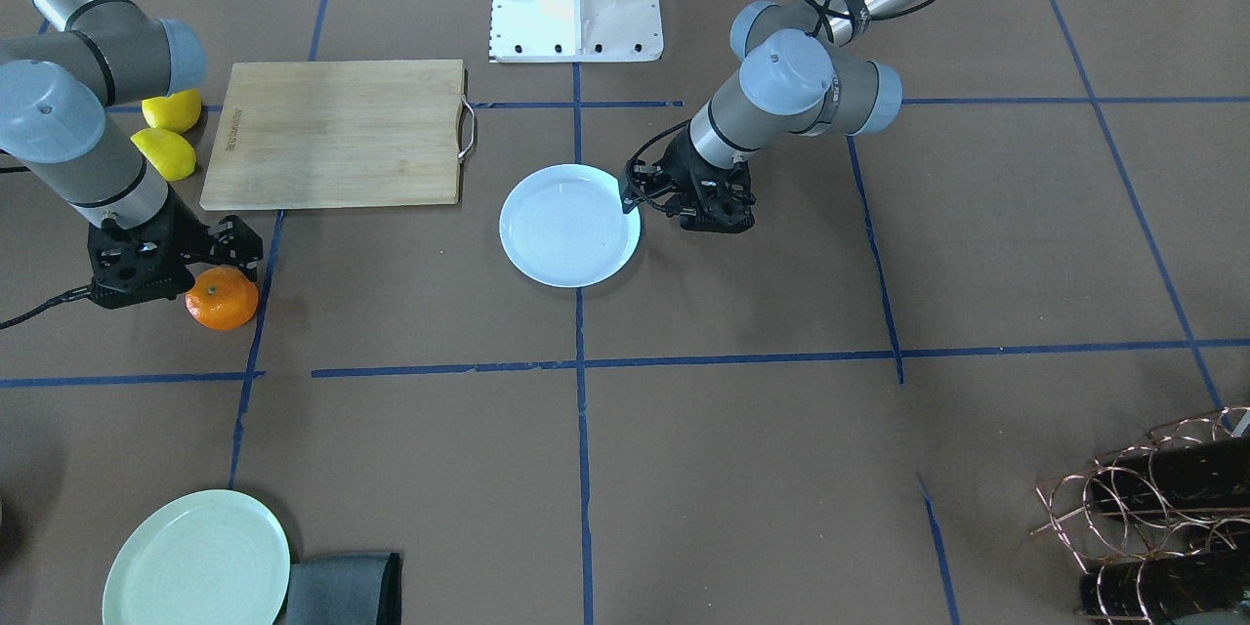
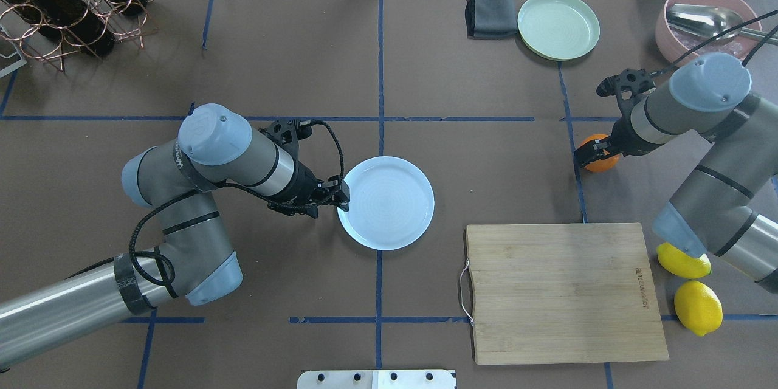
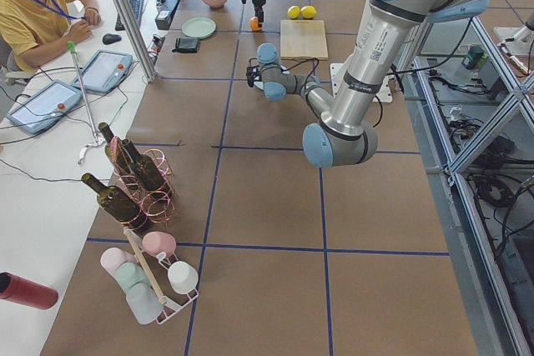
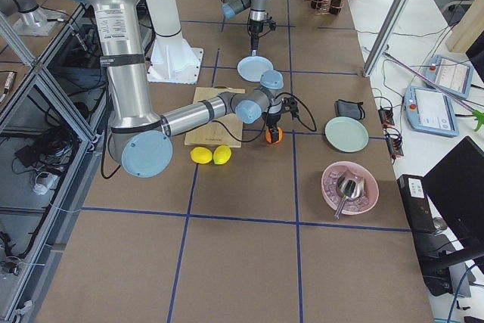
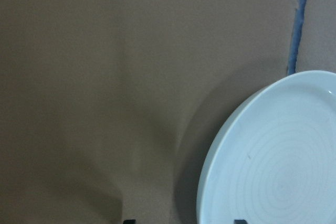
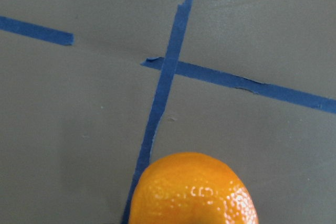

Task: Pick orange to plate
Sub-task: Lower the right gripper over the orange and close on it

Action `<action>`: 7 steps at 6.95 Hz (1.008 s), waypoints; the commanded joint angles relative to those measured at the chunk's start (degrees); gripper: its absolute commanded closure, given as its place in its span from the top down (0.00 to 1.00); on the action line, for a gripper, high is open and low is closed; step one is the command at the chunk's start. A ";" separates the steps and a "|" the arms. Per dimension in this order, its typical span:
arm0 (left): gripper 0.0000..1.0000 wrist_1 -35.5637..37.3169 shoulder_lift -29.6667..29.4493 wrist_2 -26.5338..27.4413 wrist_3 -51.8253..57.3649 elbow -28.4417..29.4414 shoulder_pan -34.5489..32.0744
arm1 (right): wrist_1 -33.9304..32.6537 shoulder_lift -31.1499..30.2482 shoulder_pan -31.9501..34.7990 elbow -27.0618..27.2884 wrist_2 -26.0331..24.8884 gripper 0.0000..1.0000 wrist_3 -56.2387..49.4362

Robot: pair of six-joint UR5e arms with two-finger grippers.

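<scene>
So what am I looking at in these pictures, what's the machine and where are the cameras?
Two robot arms work at a brown table. Four fixed cameras look on from above, in front and both ends; one more rides on each wrist. The right gripper is down at the orange; whether it grips it is unclear. The left gripper, open, sits at the edge of the empty bluish plate. Also there: a cutting board, two lemons, a green plate.

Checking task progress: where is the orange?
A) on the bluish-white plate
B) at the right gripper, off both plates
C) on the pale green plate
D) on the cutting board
B: the orange is at the right gripper, well away from the plate.
</scene>
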 commanded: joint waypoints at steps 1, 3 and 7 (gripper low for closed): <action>0.70 0.00 0.00 0.01 0.00 0.00 0.00 | 0.00 0.51 -0.14 -1.31 -0.26 1.00 -0.07; 0.71 0.00 0.00 0.01 0.00 0.00 0.00 | 0.00 0.51 -0.23 -1.58 -0.70 0.64 0.02; 0.73 0.00 3.22 0.09 -0.26 -7.77 -0.61 | -0.53 6.18 -1.10 4.65 1.39 0.00 14.34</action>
